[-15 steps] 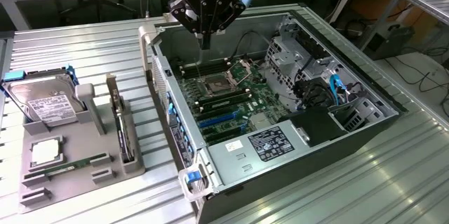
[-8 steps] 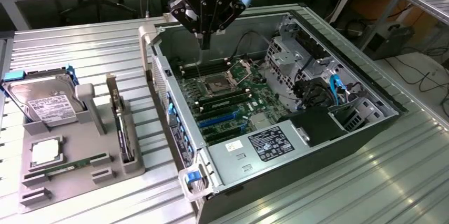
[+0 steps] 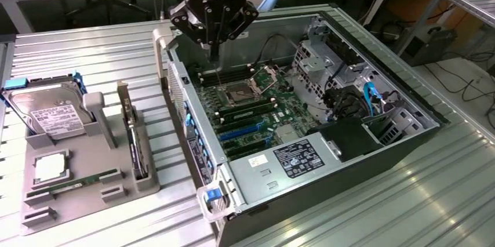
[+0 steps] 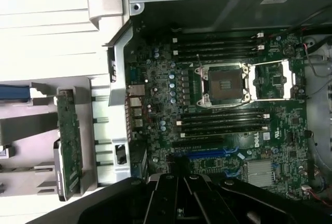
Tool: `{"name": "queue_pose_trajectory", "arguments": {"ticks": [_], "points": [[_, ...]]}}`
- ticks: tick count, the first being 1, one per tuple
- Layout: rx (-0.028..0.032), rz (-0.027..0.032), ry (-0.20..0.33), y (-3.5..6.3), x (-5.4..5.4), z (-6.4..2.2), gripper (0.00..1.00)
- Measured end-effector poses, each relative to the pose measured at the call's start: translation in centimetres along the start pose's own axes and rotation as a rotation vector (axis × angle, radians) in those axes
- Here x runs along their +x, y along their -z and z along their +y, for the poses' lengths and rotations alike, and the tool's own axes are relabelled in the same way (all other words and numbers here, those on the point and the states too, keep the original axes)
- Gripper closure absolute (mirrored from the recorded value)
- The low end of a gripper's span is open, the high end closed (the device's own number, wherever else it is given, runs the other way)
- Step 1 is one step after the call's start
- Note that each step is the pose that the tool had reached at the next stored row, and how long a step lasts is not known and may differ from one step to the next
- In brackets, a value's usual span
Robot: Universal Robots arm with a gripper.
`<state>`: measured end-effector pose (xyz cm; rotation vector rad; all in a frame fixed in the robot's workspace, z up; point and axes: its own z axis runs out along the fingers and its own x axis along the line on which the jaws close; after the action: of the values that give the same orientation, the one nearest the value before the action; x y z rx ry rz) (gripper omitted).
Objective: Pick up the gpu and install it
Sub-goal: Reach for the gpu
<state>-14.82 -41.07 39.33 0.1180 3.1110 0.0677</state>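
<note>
Black gripper (image 3: 213,54) clenched shut, empty, hung over green motherboard (image 3: 247,111) inside open grey metal computer case (image 3: 371,192). Thin flat green gpu card (image 3: 133,137) stood on edge in grey plastic holder (image 3: 85,200), exterior view's left of case, well apart from gripper.

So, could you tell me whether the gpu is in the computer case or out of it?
Out: the gpu stands on edge in the grey holder beside the case; the hand hovers over the motherboard.

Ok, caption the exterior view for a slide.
Shut gripper above the motherboard in the open case; gpu upright in the holder at the exterior view's left.
</note>
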Motion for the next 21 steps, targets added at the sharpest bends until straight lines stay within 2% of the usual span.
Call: {"name": "queue_pose_trajectory", "arguments": {"ticks": [7,16,21], "points": [[-0.0002,-0.0020,0.000,0.11,2.5,-1.04,0.89],[0.0000,-0.0036,0.000,0.03,6.4,-1.88,0.89],[0.0004,-0.0037,0.000,-0.33,8.9,-2.24,0.89]]}}
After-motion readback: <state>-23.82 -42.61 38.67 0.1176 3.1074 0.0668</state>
